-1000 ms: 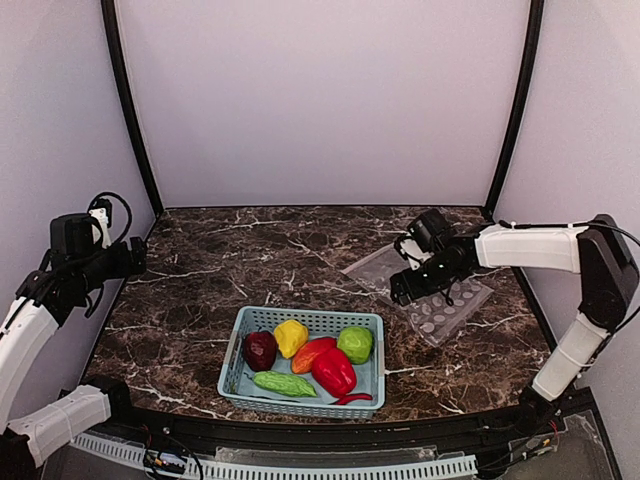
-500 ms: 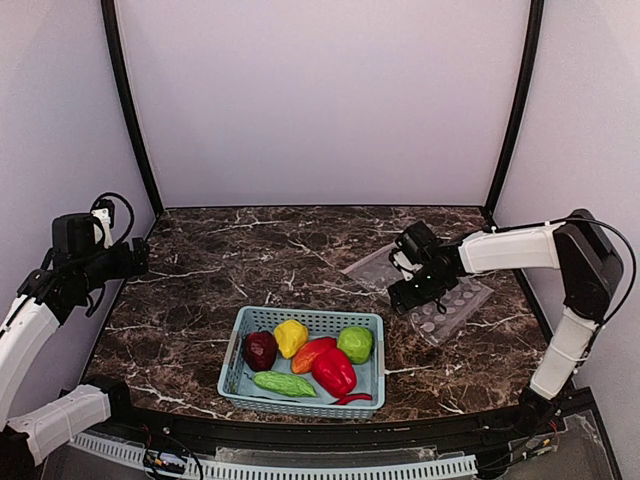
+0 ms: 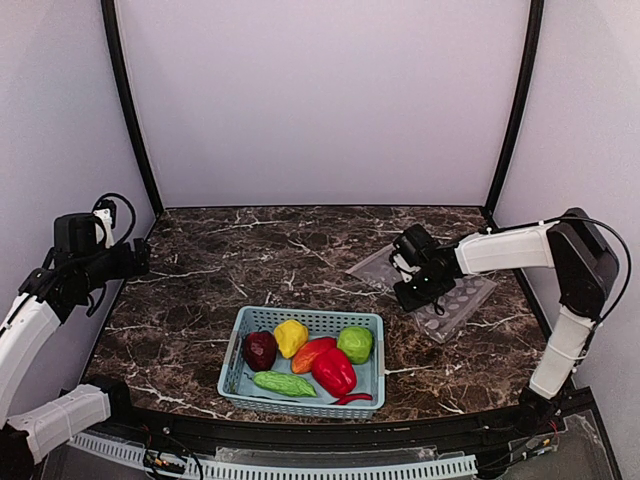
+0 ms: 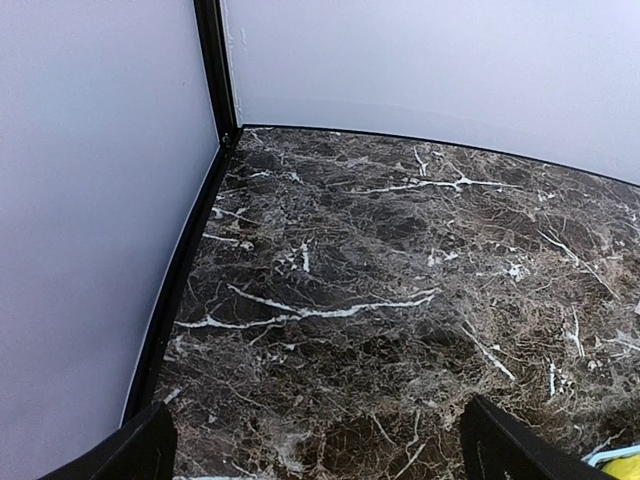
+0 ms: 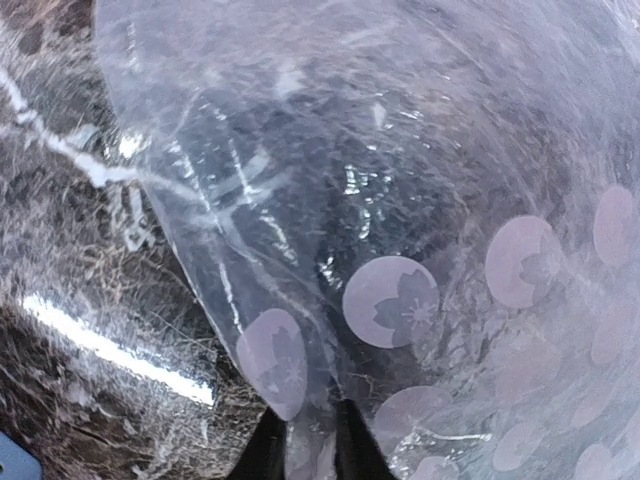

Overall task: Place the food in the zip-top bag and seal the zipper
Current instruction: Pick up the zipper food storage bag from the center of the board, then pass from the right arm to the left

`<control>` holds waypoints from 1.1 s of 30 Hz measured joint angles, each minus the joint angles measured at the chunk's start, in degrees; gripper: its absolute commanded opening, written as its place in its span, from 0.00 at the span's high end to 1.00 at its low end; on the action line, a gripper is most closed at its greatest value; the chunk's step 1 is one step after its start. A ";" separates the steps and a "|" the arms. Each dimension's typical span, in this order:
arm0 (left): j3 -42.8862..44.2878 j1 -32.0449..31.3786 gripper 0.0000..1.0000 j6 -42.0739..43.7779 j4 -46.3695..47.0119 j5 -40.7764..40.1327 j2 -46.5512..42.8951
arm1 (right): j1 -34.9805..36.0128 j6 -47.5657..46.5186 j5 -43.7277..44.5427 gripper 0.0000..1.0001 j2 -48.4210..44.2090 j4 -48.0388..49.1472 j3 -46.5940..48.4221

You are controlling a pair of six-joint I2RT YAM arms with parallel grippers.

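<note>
The zip-top bag (image 3: 458,304), clear with white dots, lies flat on the marble at the right. My right gripper (image 3: 409,296) is down on its left edge. In the right wrist view the bag (image 5: 450,200) fills most of the frame, and a fold of its film is pinched between the two dark fingertips (image 5: 262,448) of that gripper (image 5: 305,432). The zipper is hidden from me. The food sits in the basket: a dark red (image 3: 260,350) and a lime-green vegetable, yellow (image 3: 291,337), orange (image 3: 310,353) and red (image 3: 334,372) peppers, a cucumber (image 3: 284,383) and a chilli (image 3: 352,398). My left gripper (image 4: 320,462) hangs open over bare marble at the far left.
The light blue lattice basket (image 3: 310,316) stands at the front centre of the dark marble table (image 3: 250,260). White walls with black corner posts (image 3: 128,110) close in the back and both sides.
My right gripper slid down and left onto the bag's left edge and its jaws closed on the film. The left arm stayed put.
</note>
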 measured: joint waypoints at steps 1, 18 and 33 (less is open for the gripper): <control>0.00 0.00 0.00 0.07 0.00 0.17 0.07 | 0.00 0.09 -0.02 1.00 0.00 0.15 0.00; 1.09 -13.68 0.08 -17.38 4.66 15.54 9.51 | 0.04 2.82 -6.34 1.00 -14.86 5.18 -0.76; 10.10 -36.02 0.04 -42.60 36.83 23.61 31.93 | 6.80 2.14 -20.28 1.00 -29.09 10.25 -4.90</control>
